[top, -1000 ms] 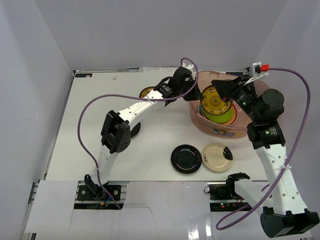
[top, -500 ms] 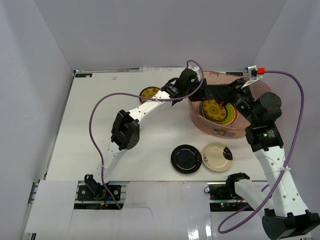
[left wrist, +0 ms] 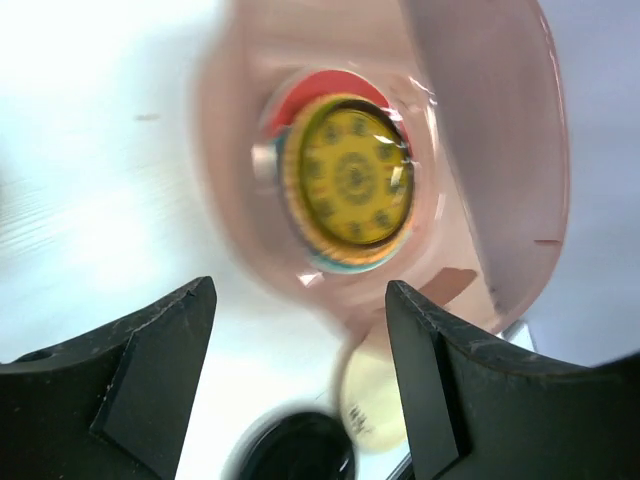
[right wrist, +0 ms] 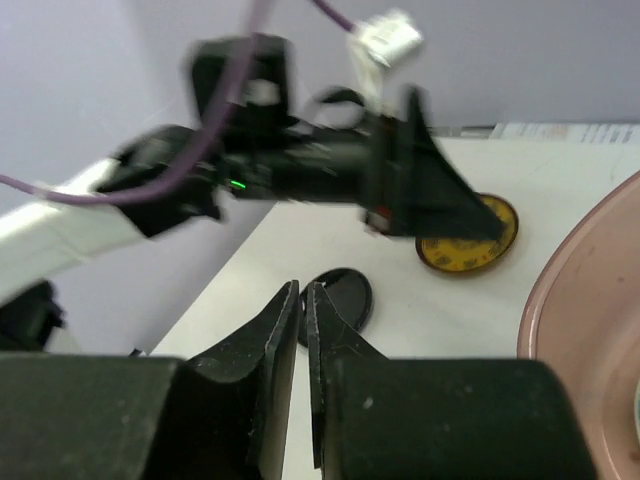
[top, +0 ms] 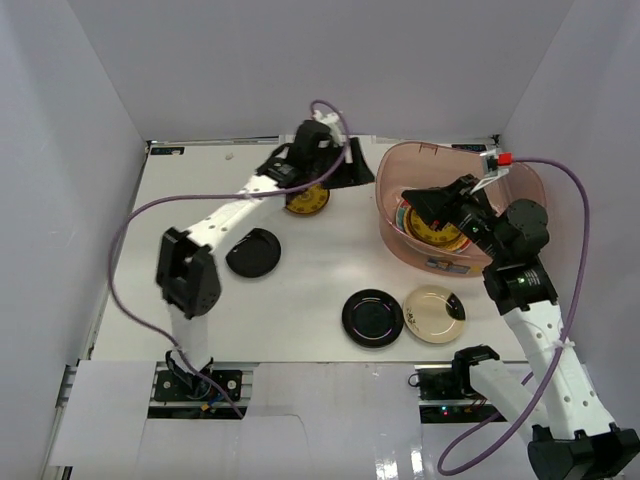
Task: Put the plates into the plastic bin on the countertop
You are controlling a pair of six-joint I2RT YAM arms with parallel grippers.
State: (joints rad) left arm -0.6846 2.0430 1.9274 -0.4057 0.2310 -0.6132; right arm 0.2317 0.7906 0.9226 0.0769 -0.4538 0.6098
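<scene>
- The left wall [top: 60, 200] stands along the tabletop's [top: 320, 260] 9 o'clock edge. The strip of table beside it is bare apart from a purple cable [top: 125, 235].
- A black plate [top: 252, 252] lies flat at about 9 o'clock from the table's centre, beside the left arm's links.
- The left gripper [top: 355, 172] reaches toward 3 o'clock, just beside the bin's rim. In its wrist view the fingers [left wrist: 150, 370] are spread wide with nothing between them.
- A yellow patterned plate [top: 307, 198] lies on the table partly under that gripper; whether they touch cannot be told.
- Another black plate [top: 372, 318] and a cream plate [top: 434, 314] lie just beside each other at 5 o'clock, near the front edge, with open table around them.
- The plastic bin [top: 400, 155] sits at 2 o'clock, close to the right wall. It holds a stack of plates with a yellow one [left wrist: 350, 180] on top.
- The right gripper [top: 415, 198] hangs over the bin's inside, pointing to 9 o'clock. Its fingers [right wrist: 270, 340] are pressed almost together, leaving a thin slit, and hold nothing.
</scene>
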